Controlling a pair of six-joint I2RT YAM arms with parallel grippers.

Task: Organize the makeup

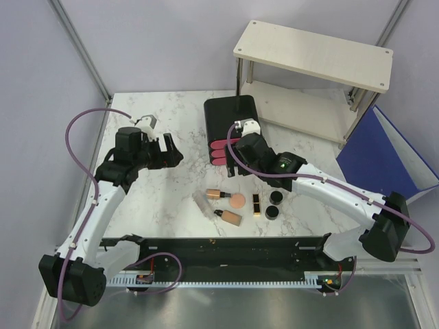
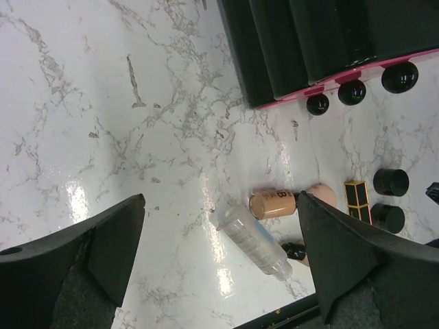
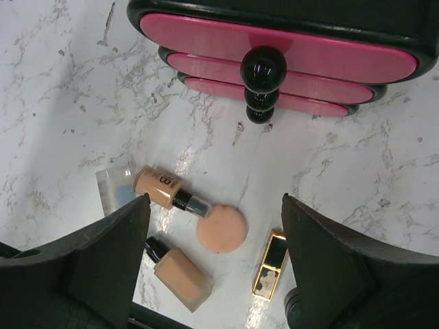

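Observation:
The makeup lies in a loose group on the marble table: a tan bottle (image 1: pixel 217 194), a peach disc (image 1: pixel 236 201), a clear tube (image 1: pixel 203 203), a second tan bottle (image 1: pixel 230 218), a black-gold lipstick (image 1: pixel 256 203) and two black jars (image 1: pixel 276 197). My left gripper (image 1: pixel 171 152) is open and empty, hovering left of the group; its view shows the clear tube (image 2: pixel 252 236) and a tan bottle (image 2: pixel 273 204) below. My right gripper (image 3: pixel 216 205) is open and empty above the disc (image 3: pixel 221 228), the bottles (image 3: pixel 180 272) and the lipstick (image 3: pixel 269 267).
A black box with pink drawers (image 1: pixel 230 130) stands behind the makeup, its drawers (image 3: pixel 274 58) closed with black knobs. A wooden two-tier shelf (image 1: pixel 315 68) stands at the back right, a blue folder (image 1: pixel 384 154) to its right. A black rail (image 1: pixel 219 250) runs along the near edge.

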